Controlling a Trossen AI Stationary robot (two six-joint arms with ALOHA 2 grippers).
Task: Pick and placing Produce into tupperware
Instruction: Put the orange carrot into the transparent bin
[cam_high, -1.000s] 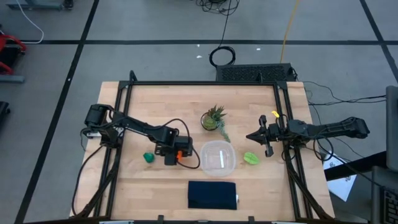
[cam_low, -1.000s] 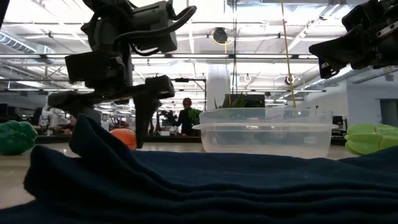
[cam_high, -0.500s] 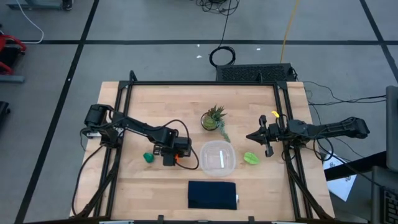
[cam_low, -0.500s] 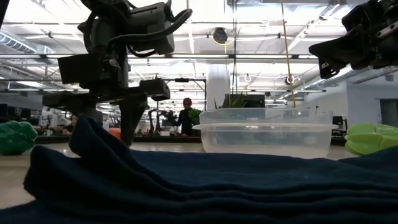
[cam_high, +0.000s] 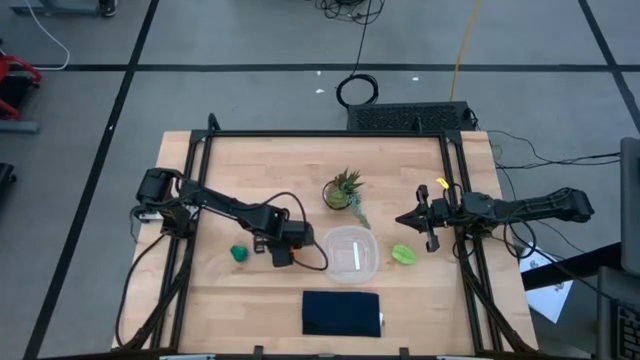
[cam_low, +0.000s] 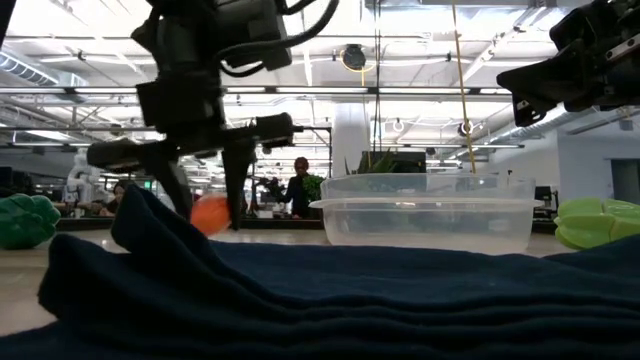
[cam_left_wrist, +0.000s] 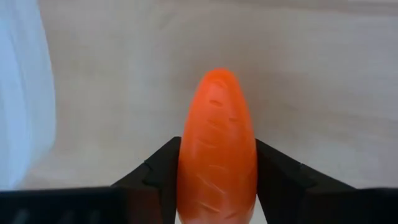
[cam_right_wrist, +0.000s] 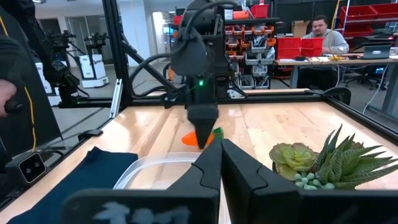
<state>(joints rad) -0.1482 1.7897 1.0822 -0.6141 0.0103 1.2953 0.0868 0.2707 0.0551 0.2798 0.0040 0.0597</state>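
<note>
Your left gripper (cam_left_wrist: 217, 186) is now holding the carrot (cam_left_wrist: 217, 143) between its jaws and lifting it off the bench, just beside the tupperware (cam_high: 350, 254) near the middle. Your right gripper (cam_high: 424, 222) is waiting by the right edge with its jaws narrow, so the carrot is becoming ready to go in.

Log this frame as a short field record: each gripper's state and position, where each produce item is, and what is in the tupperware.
left gripper: shut on the carrot, just left of the tupperware
right gripper: shut, empty, raised at the table's right side
lime-green piece: on table, right of tupperware
dark green piece: on table, left of left gripper
tupperware contents: no produce inside
other: potted plant behind tupperware, navy cloth in front of it
</note>
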